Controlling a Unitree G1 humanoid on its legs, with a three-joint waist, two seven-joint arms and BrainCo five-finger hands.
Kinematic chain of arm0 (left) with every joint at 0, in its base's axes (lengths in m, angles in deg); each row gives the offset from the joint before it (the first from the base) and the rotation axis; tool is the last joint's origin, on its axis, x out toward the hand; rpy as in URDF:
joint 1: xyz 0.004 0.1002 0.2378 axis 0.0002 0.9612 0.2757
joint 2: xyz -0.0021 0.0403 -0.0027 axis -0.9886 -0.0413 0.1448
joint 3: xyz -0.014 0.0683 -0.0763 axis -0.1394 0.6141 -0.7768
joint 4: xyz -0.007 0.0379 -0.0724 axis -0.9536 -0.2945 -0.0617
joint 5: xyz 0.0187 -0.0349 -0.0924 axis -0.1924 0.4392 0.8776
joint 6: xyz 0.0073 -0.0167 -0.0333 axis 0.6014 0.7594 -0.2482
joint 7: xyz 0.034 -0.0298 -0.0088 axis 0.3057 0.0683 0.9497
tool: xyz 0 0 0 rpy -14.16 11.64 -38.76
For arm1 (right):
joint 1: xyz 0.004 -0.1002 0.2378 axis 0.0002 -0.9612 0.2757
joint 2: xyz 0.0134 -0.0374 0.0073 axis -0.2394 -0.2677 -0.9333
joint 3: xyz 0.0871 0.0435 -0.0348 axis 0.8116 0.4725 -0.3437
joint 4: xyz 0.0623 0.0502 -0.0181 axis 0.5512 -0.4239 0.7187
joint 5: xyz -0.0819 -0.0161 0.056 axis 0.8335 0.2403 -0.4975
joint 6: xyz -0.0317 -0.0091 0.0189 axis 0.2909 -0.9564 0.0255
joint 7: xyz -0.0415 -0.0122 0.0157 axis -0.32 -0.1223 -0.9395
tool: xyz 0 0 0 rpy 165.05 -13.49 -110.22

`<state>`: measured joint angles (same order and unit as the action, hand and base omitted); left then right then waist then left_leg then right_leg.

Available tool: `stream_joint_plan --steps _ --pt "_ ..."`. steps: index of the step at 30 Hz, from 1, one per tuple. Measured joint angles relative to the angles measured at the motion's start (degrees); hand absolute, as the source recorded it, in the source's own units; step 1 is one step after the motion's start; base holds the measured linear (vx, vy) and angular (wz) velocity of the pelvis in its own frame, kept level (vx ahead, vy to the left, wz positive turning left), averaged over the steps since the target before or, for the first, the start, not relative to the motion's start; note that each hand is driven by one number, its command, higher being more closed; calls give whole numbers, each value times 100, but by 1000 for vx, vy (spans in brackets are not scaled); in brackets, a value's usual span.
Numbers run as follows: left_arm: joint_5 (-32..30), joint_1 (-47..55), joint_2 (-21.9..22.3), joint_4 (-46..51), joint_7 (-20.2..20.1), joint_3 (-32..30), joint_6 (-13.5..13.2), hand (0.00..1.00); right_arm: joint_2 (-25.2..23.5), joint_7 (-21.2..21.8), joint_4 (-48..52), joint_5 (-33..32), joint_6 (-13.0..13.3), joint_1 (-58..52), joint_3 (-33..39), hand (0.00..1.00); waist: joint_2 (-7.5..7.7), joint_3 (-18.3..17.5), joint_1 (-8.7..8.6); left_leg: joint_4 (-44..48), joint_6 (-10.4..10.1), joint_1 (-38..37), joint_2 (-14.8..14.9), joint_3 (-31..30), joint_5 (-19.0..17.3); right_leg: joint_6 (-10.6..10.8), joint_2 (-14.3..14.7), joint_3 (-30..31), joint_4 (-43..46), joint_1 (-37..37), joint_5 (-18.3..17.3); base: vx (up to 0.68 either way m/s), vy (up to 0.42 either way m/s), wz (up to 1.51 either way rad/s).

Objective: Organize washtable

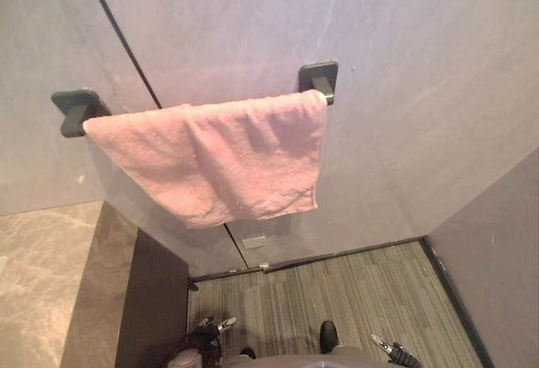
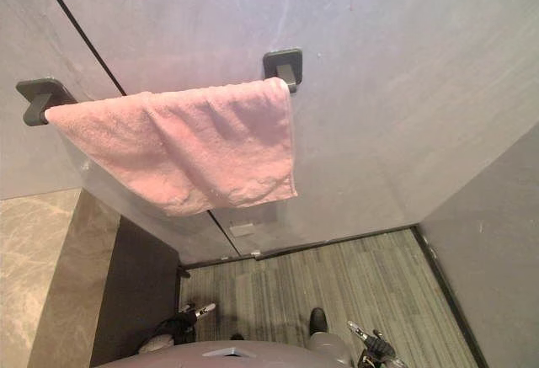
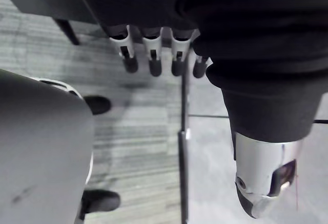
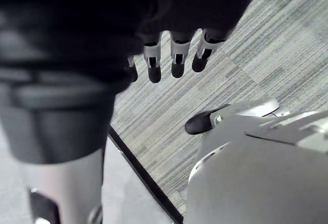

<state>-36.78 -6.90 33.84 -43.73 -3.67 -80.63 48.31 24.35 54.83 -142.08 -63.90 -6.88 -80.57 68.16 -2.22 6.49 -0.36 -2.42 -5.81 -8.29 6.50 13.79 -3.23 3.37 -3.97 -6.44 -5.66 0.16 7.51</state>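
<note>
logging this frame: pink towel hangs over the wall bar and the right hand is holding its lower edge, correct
Not quite. The towel does hang over the bar, but the right hand isn't holding its edge. The right wrist view shows that hand down over the floor, fingers relaxed and holding nothing.

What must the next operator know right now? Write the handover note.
Left hand: open, holding nothing, hanging low above the floor.
Right hand: the same.
Towel: draped over the wall bar, rumpled, with an uneven lower edge.
Counter: part of it shows on the robot's left.
Done: towel hung.
Left: perhaps straighten the towel, then check the rest of the counter.
</note>
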Motion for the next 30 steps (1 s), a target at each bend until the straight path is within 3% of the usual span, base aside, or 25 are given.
stream_joint_plan --steps 8,10,11,12,13,14,15,17,19,21,23,24,26,30 --pt "-2 83 -7 162 -51 55 -51 0 18 -3 34 9 15 217 -443 0 -51 -6 4 650 -243 423 349 -173 -191 -199 254 -163 58 6 -156 -22 -76 7" --pt "3 103 -9 216 -40 103 -57 0 71 -3 32 9 15 372 -574 0 -84 25 7 1093 -550 853 417 -165 3 -314 252 -326 449 -308 -239 -67 -119 58" --pt "4 126 -64 358 -19 127 -77 0 106 -7 28 9 22 497 -606 0 69 -6 22 1109 -611 1048 305 -116 361 -506 58 -617 577 -479 -350 83 -69 81" --pt "19 54 -46 363 -20 63 -77 0 117 -17 1 4 44 586 -556 0 47 126 30 2249 -393 1303 437 132 -54 -637 17 -844 669 -442 -359 349 54 77" --pt "16 47 -26 394 -17 16 -83 0 155 -48 13 4 65 638 -553 0 -30 206 59 3599 -315 1517 644 326 -444 -723 28 -929 825 -431 -417 715 272 48" --pt "-3 139 -28 428 -10 55 -119 0 294 -86 55 4 71 659 -590 0 -110 202 103 5192 -267 1554 851 575 -512 -782 60 -1024 1029 -370 -547 861 415 43" --pt "-9 258 -19 418 -31 52 -113 0 317 -102 66 1 75 657 -587 0 -207 141 67 5900 -298 1313 892 774 -378 -812 64 -1153 1052 -289 -591 736 396 48" --pt "-85 361 -29 399 -73 -5 -55 0 334 -106 62 -48 66 560 -420 0 -293 82 17 6168 -315 749 899 1057 -117 -912 53 -1499 1005 -214 -660 629 375 85" --pt "-112 442 -21 400 -78 -18 7 0 280 -115 63 -51 55 479 -166 0 -334 40 -100 5892 -468 382 895 1054 108 -911 58 -1910 879 -159 -671 171 150 132" --pt "-120 485 -17 400 -112 -35 54 0 187 -136 58 -73 50 352 115 0 -357 -37 -290 4122 -662 -155 807 945 357 -884 92 -2553 666 -201 -569 -167 23 173" --pt "-196 525 -53 402 -113 -56 75 0 40 -133 56 -167 48 304 252 0 -236 -158 -300 3084 -505 -331 541 919 -284 -870 78 -2644 624 -436 -525 -103 71 128" --pt "-240 511 -62 402 -114 -35 82 0 22 -131 48 -217 49 306 240 0 -231 -172 -265 2463 -388 -461 472 908 -693 -953 35 -2754 719 -620 -300 -97 72 101" --pt "-274 482 -74 393 -110 140 94 0 48 -134 37 -221 54 430 182 0 -329 -142 -228 1500 -330 -723 454 929 -1099 -1040 20 -2894 1287 -1047 -311 -98 89 44" --pt "-506 153 -88 349 -100 406 71 0 65 -137 23 -206 70 518 -58 0 -85 159 -242 294 -296 -1165 -34 954 -1108 -1001 -558 -2836 2267 -1503 -431 -271 127 26"
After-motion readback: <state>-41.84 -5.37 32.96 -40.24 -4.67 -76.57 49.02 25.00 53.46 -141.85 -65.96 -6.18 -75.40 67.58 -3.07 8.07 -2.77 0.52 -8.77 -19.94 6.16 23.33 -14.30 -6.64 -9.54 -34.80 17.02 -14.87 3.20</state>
